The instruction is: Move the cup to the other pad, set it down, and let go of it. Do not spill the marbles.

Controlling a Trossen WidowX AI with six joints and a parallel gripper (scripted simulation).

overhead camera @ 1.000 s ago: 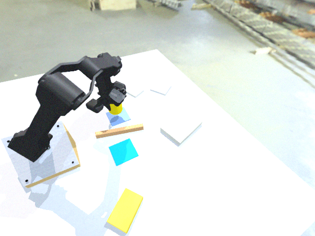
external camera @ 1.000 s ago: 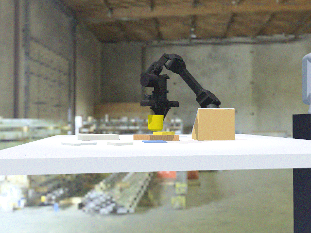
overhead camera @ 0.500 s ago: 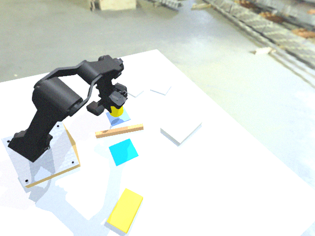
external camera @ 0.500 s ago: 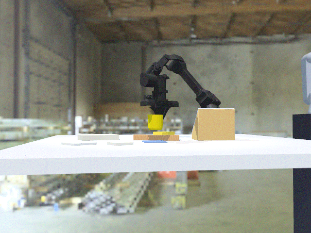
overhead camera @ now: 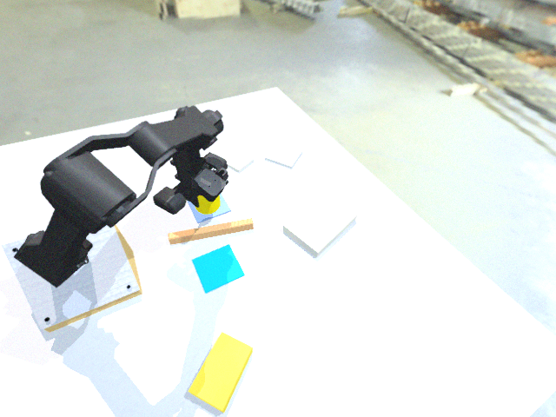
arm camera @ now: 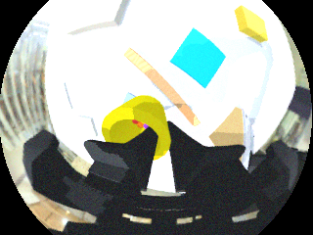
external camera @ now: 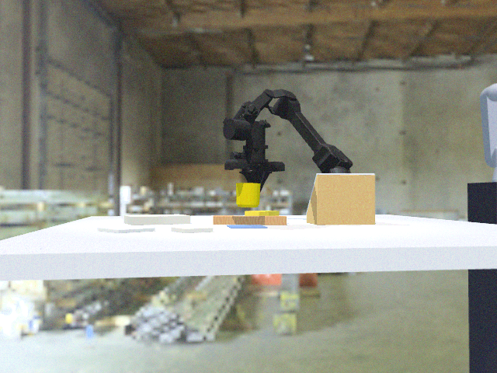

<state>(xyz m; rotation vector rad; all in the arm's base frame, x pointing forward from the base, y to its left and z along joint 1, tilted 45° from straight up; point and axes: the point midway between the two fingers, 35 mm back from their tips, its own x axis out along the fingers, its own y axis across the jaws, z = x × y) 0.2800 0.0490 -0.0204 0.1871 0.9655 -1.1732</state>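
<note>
The yellow cup (overhead camera: 208, 205) (external camera: 248, 195) (arm camera: 158, 117) is upright in the air, well above the table. My gripper (external camera: 253, 183) (arm camera: 162, 123) is shut on the cup's wall at its rim, with the fingertips pointing down. A few small marbles (arm camera: 140, 124), red, orange and purple, show inside the cup in the wrist view. The blue pad (overhead camera: 197, 216) (external camera: 246, 226) lies beneath the cup, partly hidden by it in the top view. The cyan pad (overhead camera: 218, 268) (arm camera: 198, 58) lies bare on the far side of the wooden bar from the blue pad.
The low wooden bar (overhead camera: 210, 231) (external camera: 249, 220) (arm camera: 163, 87) lies between the two pads. A yellow block (overhead camera: 221, 371) (arm camera: 250, 23) lies beyond the cyan pad. A thick pale slab (overhead camera: 319, 231) (external camera: 156, 219) and two thin white tiles (overhead camera: 285, 157) (external camera: 192, 229) lie on the table.
</note>
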